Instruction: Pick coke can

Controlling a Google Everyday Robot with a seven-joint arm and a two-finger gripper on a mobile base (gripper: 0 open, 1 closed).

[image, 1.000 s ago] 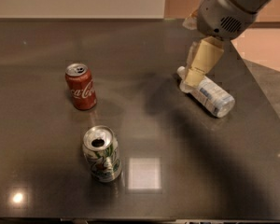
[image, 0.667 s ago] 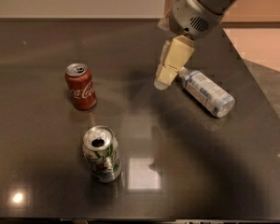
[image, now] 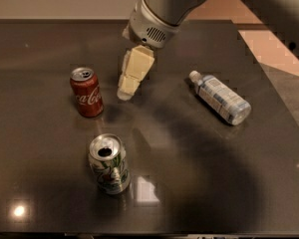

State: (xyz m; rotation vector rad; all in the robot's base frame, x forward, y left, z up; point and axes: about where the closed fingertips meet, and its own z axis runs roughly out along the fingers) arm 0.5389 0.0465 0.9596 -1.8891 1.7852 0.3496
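Observation:
The coke can [image: 87,92], red with white script and a silver top, stands upright on the dark table [image: 199,173], left of centre. My gripper [image: 127,89], cream-coloured on a grey arm, hangs just to the right of the can. Its tip is a little higher than the can's top, a small gap away, and it touches nothing.
A white and green patterned can [image: 108,164], open on top, stands in front of the coke can. A clear plastic bottle [image: 220,97] lies on its side to the right. The table's right edge runs diagonally at the far right.
My arm has swung left, from over the lying bottle to just right of the coke can. The cans and the bottle have not moved.

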